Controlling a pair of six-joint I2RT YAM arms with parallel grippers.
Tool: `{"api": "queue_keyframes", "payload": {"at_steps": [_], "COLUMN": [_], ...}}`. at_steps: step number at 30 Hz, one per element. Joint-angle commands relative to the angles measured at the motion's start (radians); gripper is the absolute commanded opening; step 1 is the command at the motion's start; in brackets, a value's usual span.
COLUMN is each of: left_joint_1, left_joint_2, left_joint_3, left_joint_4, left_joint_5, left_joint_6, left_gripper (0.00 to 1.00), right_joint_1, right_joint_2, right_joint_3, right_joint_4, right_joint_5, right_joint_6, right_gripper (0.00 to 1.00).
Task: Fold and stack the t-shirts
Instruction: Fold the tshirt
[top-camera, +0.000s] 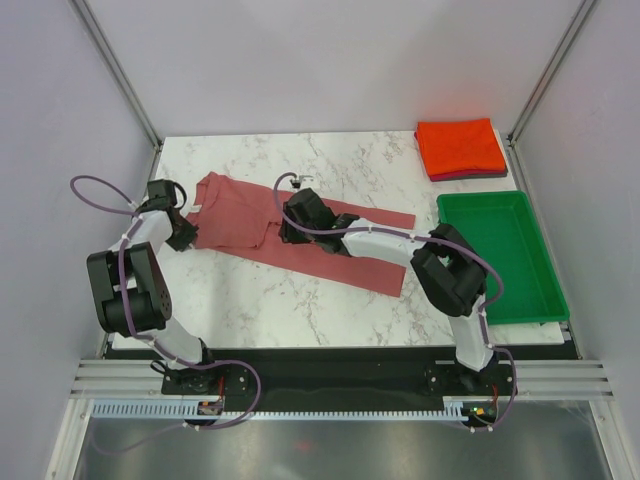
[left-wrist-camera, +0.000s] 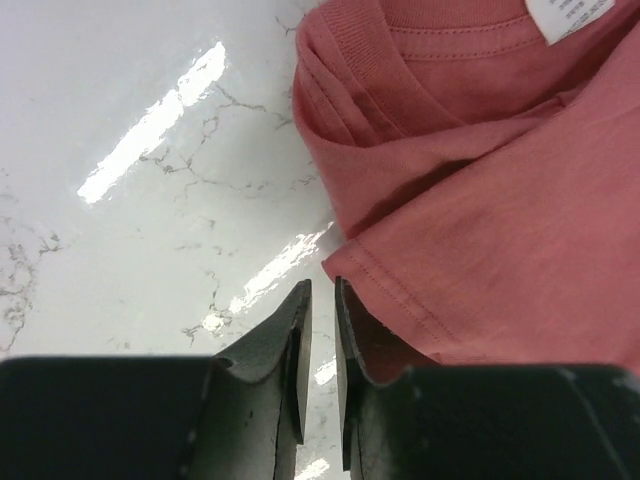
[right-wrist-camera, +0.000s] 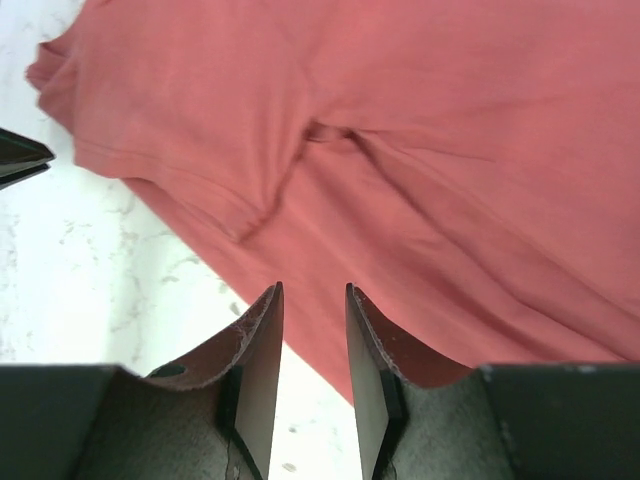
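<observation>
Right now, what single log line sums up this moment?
rose tee: long strip, unstacked | left gripper: nearly closed, empty, beside collar end | right gripper: open, empty, over tee | orange tee: folded, far corner

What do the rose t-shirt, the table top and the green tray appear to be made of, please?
Rose t-shirt: soft knit cotton by its look, matte, with stitched hems and limp folds. Table top: glossy white with grey veins, marble or a marble-look laminate; it mirrors the lights. Green tray: probably moulded plastic, smooth, uniform colour.
</observation>
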Motion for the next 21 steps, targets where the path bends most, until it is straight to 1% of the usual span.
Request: {"api": "queue_keyframes", "payload": {"at_steps": [1, 4, 5, 8, 12, 15, 16, 20, 21], "left_joint_1": [-0.003, -0.024, -0.032, -0.063, -0.080, -0.083, -0.083, -0.080, -0.081], "left_joint_2": [-0.080, -0.069, -0.054, 0.026, 0.155, 0.207, 0.248, 0.324, 0.336], "left_joint_3": [0.079, 0.132, 0.147, 0.211, 0.279, 0.296, 0.310, 0.342, 0.350], "left_joint_4": [-0.002, 0.008, 0.012, 0.014, 0.014, 0.015, 0.015, 0.014, 0.014], "left_joint_5": [-0.047, 0.016, 0.064, 0.117, 0.131, 0.122, 0.119, 0.099, 0.093], "left_joint_6": [0.026, 0.032, 0.045, 0.079, 0.092, 0.096, 0.102, 0.118, 0.122], "left_gripper": [0.23, 0.24, 0.24, 0.24, 0.24, 0.24, 0.24, 0.24, 0.24], "right_joint_1": [0.030, 0.052, 0.056, 0.076, 0.086, 0.086, 0.084, 0.086, 0.086], "right_joint_2": [0.072, 0.138, 0.166, 0.219, 0.284, 0.327, 0.344, 0.371, 0.374], "right_joint_3": [0.136, 0.200, 0.216, 0.278, 0.360, 0.387, 0.392, 0.383, 0.377], "right_joint_4": [-0.029, -0.035, -0.037, -0.034, -0.025, -0.025, -0.026, -0.025, -0.026], "right_joint_5": [0.016, 0.034, 0.050, 0.068, 0.079, 0.086, 0.091, 0.103, 0.103], "right_joint_6": [0.028, 0.044, 0.045, 0.040, 0.021, 0.010, -0.002, -0.036, -0.041], "right_gripper": [0.39, 0.39, 0.39, 0.38, 0.36, 0.34, 0.34, 0.34, 0.33]}}
